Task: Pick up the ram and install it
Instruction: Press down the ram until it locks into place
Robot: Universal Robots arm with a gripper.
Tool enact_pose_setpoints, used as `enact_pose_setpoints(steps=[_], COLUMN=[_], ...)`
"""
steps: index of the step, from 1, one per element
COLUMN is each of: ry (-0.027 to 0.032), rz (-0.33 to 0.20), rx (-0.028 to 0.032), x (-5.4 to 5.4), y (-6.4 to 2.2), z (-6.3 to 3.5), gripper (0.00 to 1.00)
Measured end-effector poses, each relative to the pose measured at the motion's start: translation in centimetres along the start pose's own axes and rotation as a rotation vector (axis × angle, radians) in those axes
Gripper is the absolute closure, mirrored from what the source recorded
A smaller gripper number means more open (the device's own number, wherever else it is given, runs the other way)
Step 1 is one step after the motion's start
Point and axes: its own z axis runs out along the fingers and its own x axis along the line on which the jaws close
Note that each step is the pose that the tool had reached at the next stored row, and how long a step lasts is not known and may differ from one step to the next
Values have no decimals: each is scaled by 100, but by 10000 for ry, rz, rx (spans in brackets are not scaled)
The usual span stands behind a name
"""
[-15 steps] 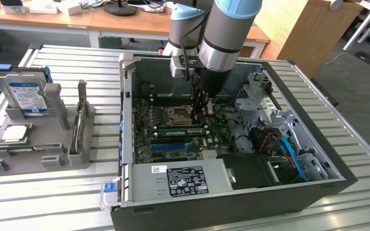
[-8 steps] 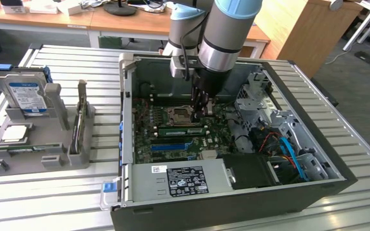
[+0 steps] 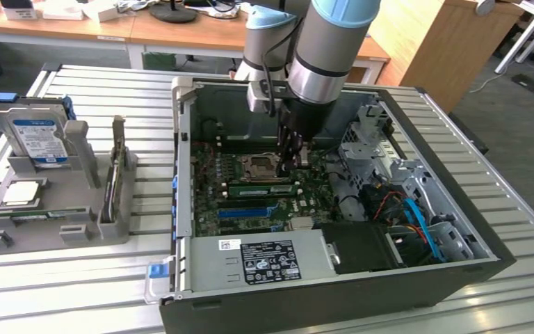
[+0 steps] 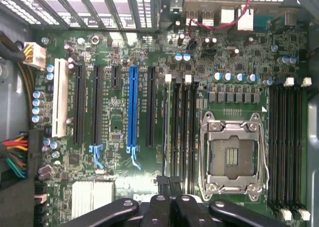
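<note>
Green ram (image 3: 262, 188) sat at the memory slots (image 4: 182, 127), claw (image 4: 168, 187) clenched over one end, likely to press it home.

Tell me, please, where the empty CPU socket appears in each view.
Exterior view: CPU socket near the picture's centre, inside the open computer case.
Wrist view: CPU socket between two banks of black memory slots.
Shared landmark: the blue expansion slot.
</note>
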Motion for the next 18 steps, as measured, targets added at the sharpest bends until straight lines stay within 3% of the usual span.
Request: enact_pose_setpoints(steps=[9, 18], ry=[0, 0], rz=[1, 0], rx=[0, 0], x=[1, 1], y=[-173, -274], z=[-6, -10], gripper=[89, 89])
